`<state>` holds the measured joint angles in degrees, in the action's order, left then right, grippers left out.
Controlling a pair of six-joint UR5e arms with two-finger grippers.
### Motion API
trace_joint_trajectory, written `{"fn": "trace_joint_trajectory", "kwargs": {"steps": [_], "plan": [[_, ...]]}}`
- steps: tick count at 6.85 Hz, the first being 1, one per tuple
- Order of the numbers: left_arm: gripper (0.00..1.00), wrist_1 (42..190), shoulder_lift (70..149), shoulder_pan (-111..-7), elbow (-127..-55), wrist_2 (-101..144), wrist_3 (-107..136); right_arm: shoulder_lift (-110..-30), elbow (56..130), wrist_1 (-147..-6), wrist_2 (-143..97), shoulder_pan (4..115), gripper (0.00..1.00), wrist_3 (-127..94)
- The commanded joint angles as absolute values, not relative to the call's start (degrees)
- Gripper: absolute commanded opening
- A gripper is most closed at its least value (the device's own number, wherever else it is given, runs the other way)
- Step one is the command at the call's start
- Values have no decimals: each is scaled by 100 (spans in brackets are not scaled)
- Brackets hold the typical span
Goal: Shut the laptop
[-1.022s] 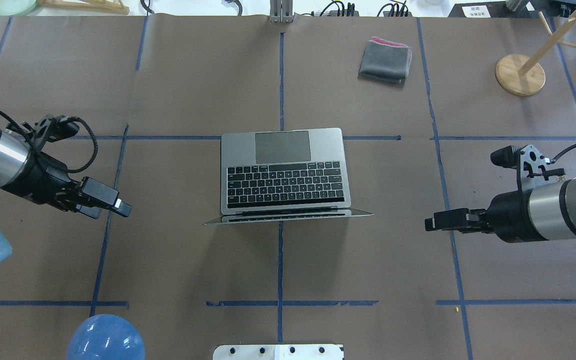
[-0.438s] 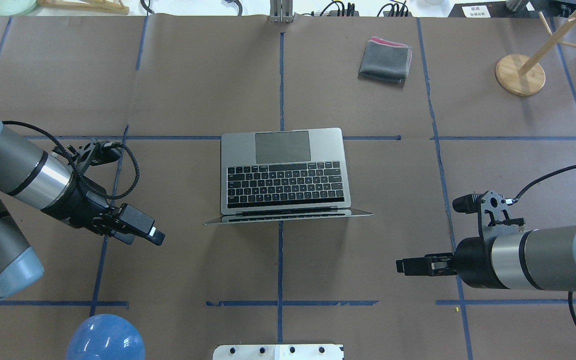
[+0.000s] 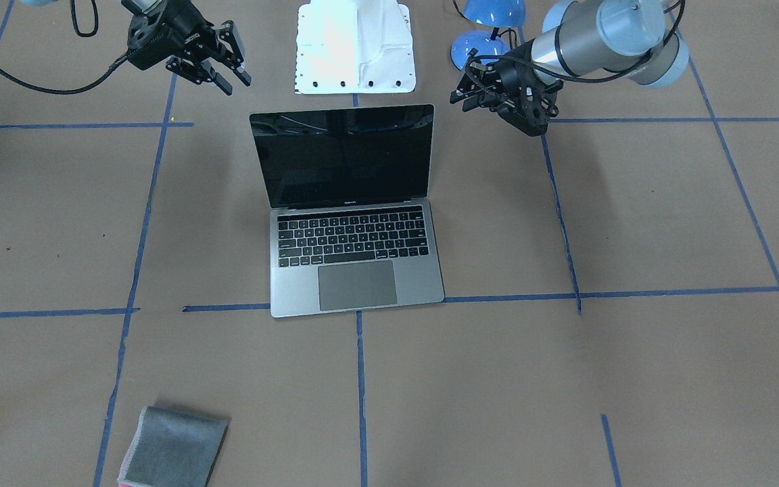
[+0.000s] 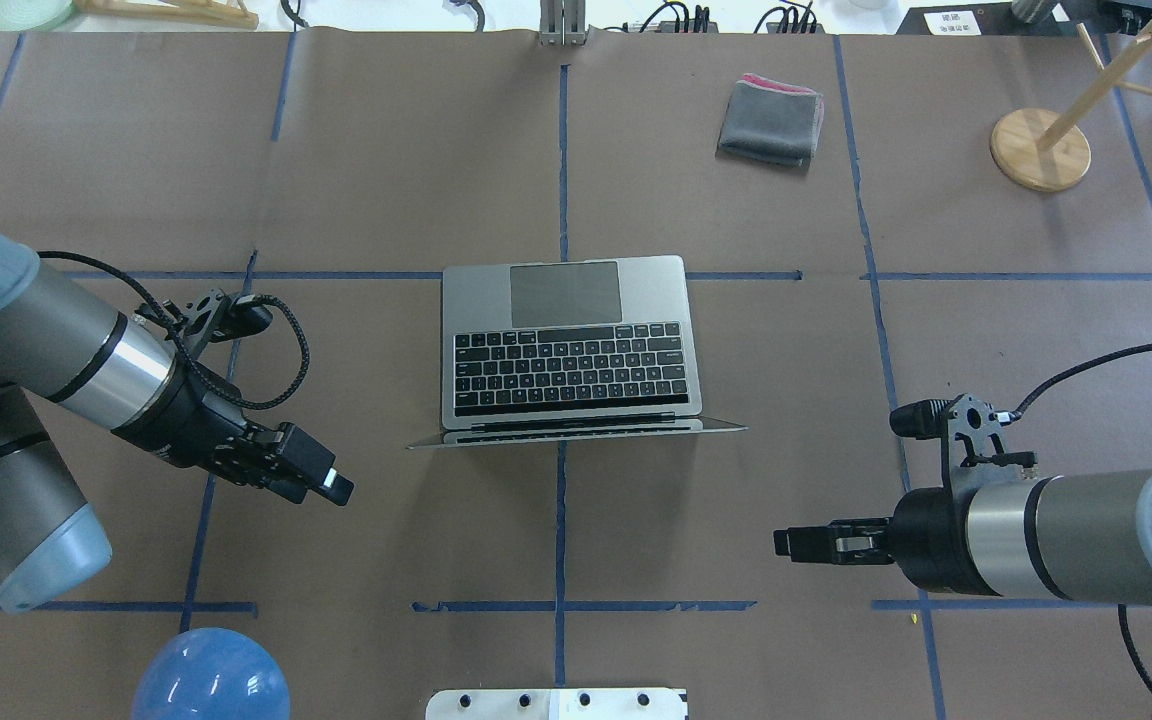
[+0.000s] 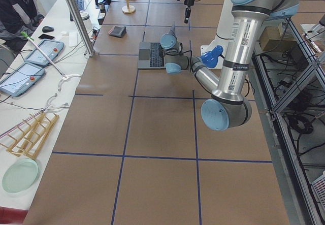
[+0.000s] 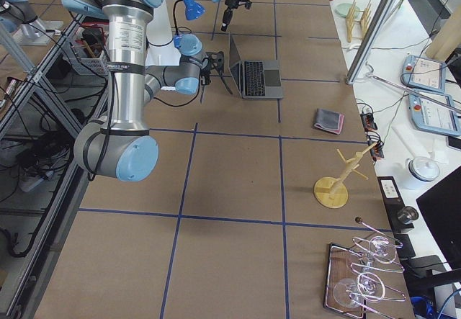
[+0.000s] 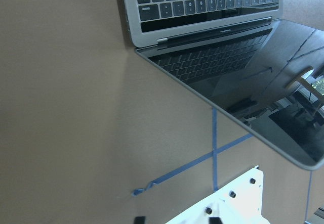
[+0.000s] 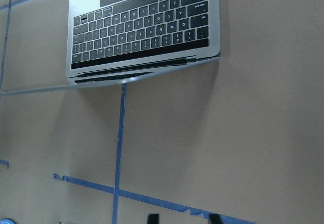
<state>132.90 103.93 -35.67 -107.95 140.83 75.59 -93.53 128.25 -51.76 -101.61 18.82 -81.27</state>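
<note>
Approaching looks like the step in hand. The laptop (image 4: 568,340) sits open in the middle of the tabletop (image 4: 386,150), keyboard flat, lid (image 3: 345,155) raised and tilted back toward the robot, with nothing touching it. The next move, I judge, calls for one tool to meet the lid's upper edge from behind and press it toward 12 o'clock, down onto the keyboard, gently enough that the base does not slide. On the overhead view as a dial centred on the laptop, 12 o'clock away from the robot, the left tool (image 4: 334,489) hangs near 8 o'clock and the right tool (image 4: 784,543) near 4 o'clock. Both are well apart from the lid, jaws spread, holding nothing.
</note>
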Motion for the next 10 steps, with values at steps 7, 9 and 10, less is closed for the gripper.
{"fn": "trace_joint_trajectory", "kwargs": {"steps": [7,9,10], "plan": [[0,13289,10934,-3428,-10793,13939,8156,-8650,12622,-5422,-10081,2178,1,-8165],[0,13280,10934,-3428,-10802,13791,8156,-8596,12411,-5597,-10090,2443,0,-8156],[0,13280,10934,-3436,-10802,13781,8156,-8509,12384,-5677,-10090,2513,0,-8156]]}}
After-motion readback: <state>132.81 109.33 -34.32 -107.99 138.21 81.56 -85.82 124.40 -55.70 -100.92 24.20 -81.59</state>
